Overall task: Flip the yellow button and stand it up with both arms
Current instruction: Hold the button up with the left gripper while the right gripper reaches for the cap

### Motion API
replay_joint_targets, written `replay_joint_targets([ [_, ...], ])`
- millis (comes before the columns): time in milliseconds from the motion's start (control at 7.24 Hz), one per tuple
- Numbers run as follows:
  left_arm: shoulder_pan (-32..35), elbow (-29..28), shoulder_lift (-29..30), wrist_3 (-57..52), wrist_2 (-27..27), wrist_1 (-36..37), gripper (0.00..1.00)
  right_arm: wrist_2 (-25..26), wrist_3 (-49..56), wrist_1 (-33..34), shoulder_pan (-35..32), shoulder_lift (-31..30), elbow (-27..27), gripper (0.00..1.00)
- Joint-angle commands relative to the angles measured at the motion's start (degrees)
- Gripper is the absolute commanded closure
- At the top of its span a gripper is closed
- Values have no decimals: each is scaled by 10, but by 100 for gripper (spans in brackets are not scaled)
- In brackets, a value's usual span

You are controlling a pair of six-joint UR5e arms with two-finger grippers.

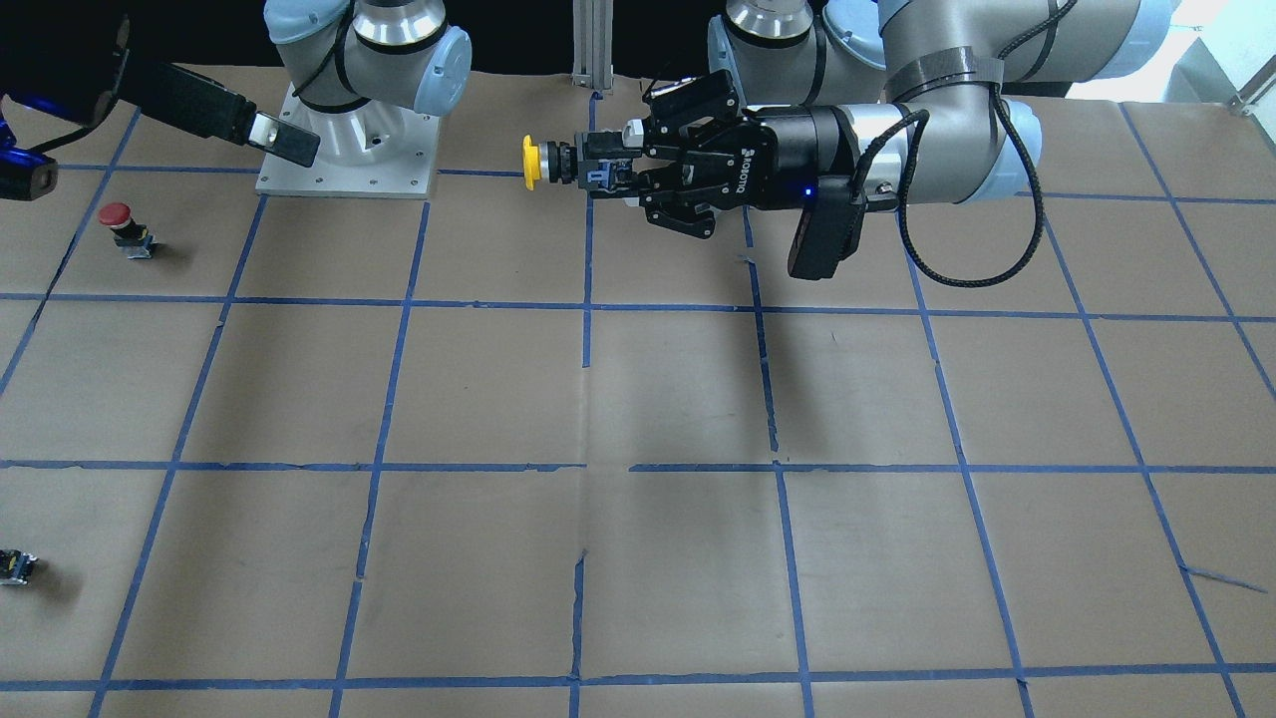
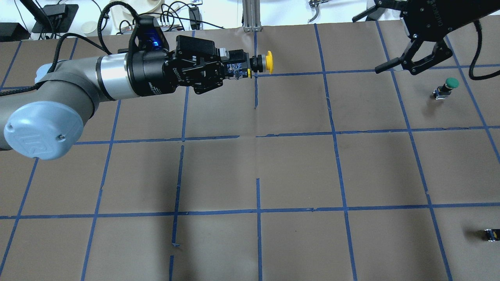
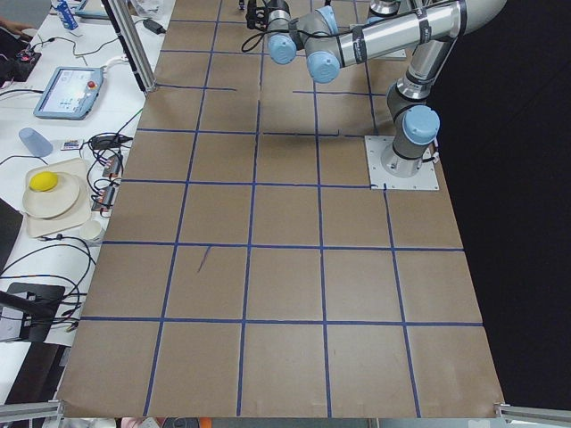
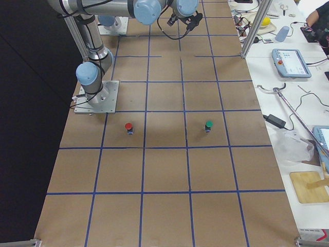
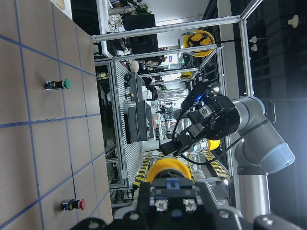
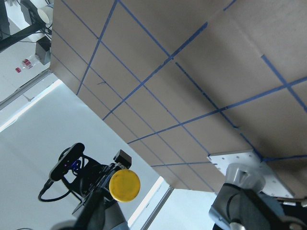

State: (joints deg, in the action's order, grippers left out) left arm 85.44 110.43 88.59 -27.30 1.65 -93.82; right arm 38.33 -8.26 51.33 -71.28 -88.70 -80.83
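My left gripper is shut on the black body of the yellow button and holds it level above the table, cap pointing away from the wrist. In the front-facing view the same gripper holds the button near the table's centre line, cap toward the right arm. The cap also shows in the left wrist view and the right wrist view. My right gripper is open and empty, well apart from the button; one of its fingers shows in the front-facing view.
A red-capped button stands on the table below the right gripper; a green-capped one shows in the overhead view. Its small dark body shows at the edge of the front-facing view. The right arm's base plate stands at the back.
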Motion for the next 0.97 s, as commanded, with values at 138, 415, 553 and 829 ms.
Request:
replay_joint_targets([
  [138,18,-2,1,23,29,4,98,-43,-126,-90,-35,-21,-5,0],
  [415,19,-2,2,24,41,7,98,-45,-264,-15,-80,-18,-6,0],
  [553,20,-2,2,24,41,7,98,-45,-315,28,-108,-17,-6,0],
  [829,21,-1,4,24,41,7,98,-44,-437,135,-126,-3,-6,0],
])
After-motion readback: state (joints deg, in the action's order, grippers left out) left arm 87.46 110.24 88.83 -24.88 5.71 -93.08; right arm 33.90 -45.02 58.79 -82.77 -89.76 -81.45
